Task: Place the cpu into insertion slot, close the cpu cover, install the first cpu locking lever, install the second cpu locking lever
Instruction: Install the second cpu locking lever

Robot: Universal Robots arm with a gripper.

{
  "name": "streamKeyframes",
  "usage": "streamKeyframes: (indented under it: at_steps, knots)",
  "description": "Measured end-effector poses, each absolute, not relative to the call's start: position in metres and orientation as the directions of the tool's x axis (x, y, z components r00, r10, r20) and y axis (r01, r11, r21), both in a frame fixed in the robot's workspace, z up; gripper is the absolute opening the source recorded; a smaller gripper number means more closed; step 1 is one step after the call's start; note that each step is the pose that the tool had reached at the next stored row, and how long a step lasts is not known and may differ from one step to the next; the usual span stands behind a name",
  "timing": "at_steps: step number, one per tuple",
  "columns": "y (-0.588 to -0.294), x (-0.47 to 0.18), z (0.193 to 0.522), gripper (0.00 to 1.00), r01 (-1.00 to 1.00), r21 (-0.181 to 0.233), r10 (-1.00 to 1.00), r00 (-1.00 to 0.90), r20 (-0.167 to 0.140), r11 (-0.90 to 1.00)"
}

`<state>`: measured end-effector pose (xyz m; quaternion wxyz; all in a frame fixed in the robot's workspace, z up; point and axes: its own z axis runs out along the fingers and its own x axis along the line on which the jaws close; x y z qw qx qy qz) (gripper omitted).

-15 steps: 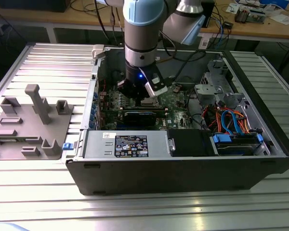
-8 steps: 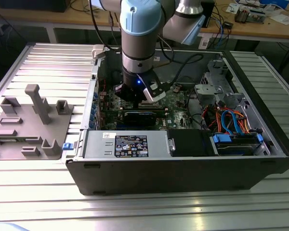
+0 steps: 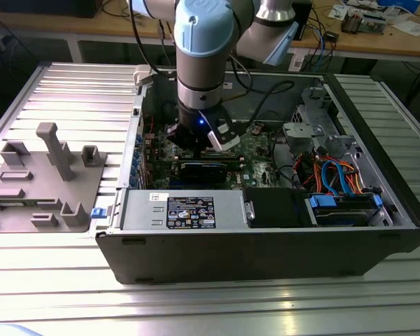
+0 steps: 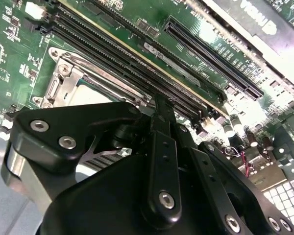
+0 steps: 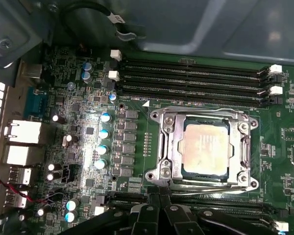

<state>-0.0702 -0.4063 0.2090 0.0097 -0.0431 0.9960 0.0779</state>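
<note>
My fingers [image 4: 159,115], shut on nothing, hover beside the thin, stiff cpu cover [image 5: 169,147]; its springy levers want an end-on hold.

Access to insertion slot [image 5: 204,147] is blocked by the cpu and the closed cover. Long black memory slots [image 5: 196,78] hem it on two sides, capacitors [image 5: 103,139] on a third. In the exterior view, case walls [image 3: 266,245] box the arm; black card [image 3: 210,170] sits near.
</note>
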Motion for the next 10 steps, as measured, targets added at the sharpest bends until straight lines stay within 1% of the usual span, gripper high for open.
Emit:
streamKeyframes:
  at_steps: [10]
  knots:
    - [-0.4057, -0.0724, 0.2023, 0.11, -0.088, 0.192, -0.084, -0.996, -0.029, 0.977]
